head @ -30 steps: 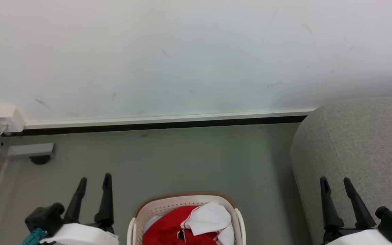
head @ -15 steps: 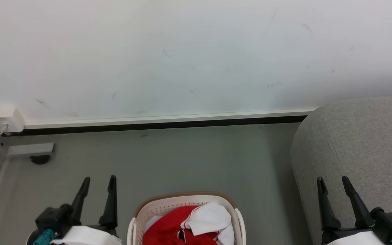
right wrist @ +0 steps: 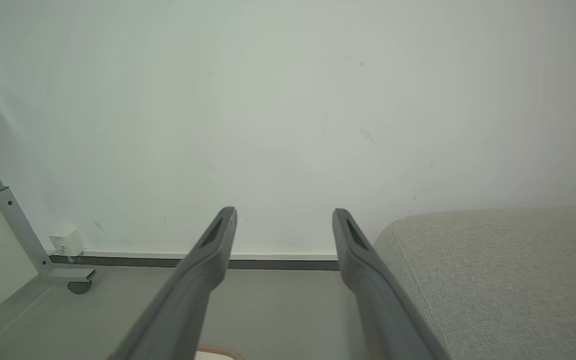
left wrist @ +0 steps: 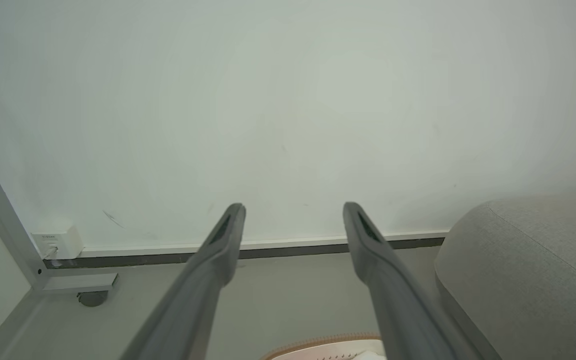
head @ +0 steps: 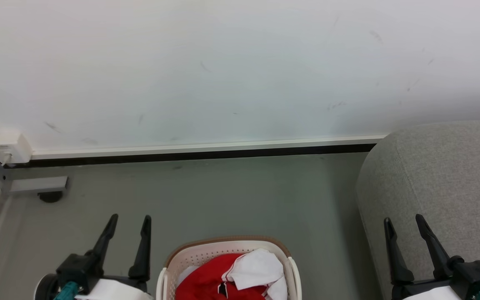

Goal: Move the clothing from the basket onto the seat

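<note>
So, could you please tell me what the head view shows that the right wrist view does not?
The head view adds the red clothing and a white cloth lying in the basket, with the open left gripper beside it. The right wrist view adds the slotted inner faces of the fingers of the right gripper, spread open with nothing between them. Both share the grey seat, the wall socket, the skirting, the caster and a sliver of the basket's brown rim.
</note>
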